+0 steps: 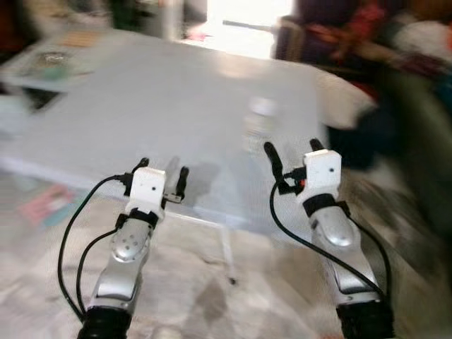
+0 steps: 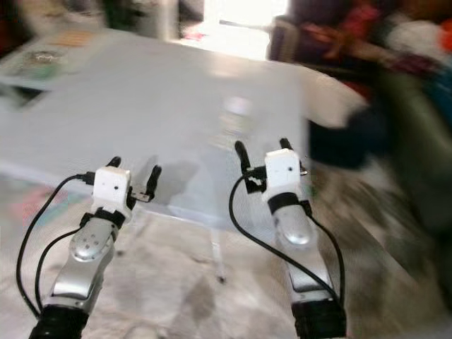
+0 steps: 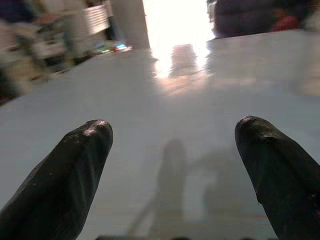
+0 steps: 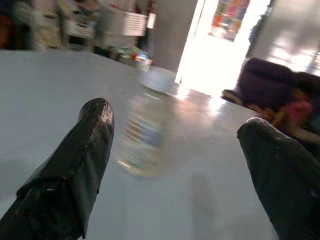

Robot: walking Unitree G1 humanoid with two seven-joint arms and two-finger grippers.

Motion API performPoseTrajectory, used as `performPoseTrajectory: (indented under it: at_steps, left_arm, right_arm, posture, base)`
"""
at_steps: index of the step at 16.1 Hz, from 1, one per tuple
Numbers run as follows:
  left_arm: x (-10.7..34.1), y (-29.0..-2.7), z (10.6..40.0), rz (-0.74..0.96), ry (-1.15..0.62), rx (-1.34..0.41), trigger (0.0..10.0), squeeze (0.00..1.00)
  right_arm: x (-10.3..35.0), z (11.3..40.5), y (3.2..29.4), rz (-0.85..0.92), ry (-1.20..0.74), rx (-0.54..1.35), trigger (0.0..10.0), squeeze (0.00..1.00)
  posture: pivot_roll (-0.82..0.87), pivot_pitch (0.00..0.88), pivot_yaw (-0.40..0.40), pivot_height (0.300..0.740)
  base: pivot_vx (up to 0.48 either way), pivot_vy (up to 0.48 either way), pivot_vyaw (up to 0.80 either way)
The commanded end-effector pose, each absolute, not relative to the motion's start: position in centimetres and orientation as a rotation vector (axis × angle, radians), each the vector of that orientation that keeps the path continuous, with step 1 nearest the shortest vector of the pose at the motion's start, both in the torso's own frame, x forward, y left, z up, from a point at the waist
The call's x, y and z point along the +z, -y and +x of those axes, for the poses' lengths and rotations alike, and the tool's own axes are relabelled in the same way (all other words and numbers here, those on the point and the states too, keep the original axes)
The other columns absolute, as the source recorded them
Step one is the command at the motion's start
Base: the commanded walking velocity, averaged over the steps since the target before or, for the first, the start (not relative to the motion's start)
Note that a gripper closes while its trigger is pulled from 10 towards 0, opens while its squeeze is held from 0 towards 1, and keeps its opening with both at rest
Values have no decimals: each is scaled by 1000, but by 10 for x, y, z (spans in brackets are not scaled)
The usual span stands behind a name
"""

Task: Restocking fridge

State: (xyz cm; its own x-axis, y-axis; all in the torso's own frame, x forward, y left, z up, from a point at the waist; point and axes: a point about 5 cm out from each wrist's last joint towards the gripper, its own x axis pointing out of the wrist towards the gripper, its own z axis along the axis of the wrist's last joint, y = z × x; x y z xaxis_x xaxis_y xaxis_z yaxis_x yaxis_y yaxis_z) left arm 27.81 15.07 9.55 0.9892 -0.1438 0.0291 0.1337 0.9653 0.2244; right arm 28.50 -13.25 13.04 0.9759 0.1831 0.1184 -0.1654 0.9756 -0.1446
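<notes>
A clear plastic water bottle [image 1: 258, 126] stands upright on the white table [image 1: 141, 106], toward the table's right half and a little in from the near edge; the picture is blurred, so its label cannot be read. The right gripper [image 1: 292, 157] hangs over the near edge just short of the bottle, its two black fingers spread wide and holding nothing; in the right wrist view the bottle [image 4: 145, 132] sits ahead, close to one finger [image 4: 80, 160], apart from both. The left gripper [image 1: 163, 174] hovers at the near edge too, well to the bottle's left, fingers likewise spread and holding nothing, with bare tabletop [image 3: 165, 100] ahead of it. Open white surface lies around the bottle on all sides. At the far left corner lie a bowl and a flat tan object. Beyond the right edge sits a dark sofa [image 4: 270, 82], blurred.
</notes>
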Motion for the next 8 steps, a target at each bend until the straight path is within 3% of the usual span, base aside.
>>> performPoseTrajectory:
  at_steps: [1, 8]
  left_arm:
    - [98, -150, 279, 227, 59, -135, 10000, 0]
    - [101, -155, 276, 245, 89, -80, 10000, 0]
  right_arm:
    - [132, 286, 131, -130, 141, 182, 10000, 0]
    - [132, 287, 130, -135, 141, 182, 10000, 0]
  posture:
    - [27, 30, -62, 740]
    - [33, 35, -63, 740]
  base:
    - [247, 0, 0]
    - [0, 0, 0]
